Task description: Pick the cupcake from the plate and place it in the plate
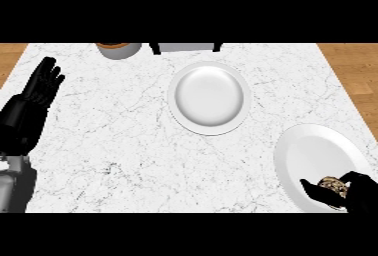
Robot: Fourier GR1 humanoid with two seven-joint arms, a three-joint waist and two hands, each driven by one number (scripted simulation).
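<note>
A cupcake [334, 184] with a pale swirled top sits near the lower edge of a white plate [314, 150] at the right of the marble counter. My right hand [353, 194] comes in at the lower right corner, thumb and fingers curled on either side of the cupcake and hiding part of it. A second white plate [209, 97] lies bare at the counter's middle, well up and left of the first. My left hand [38, 88] rests at the left edge with fingers straight and pointing up.
At the counter's far edge stand a grey cup with brown contents [118, 49] and a grey box with black sides [186, 47]. Wooden floor shows beyond the counter on both sides.
</note>
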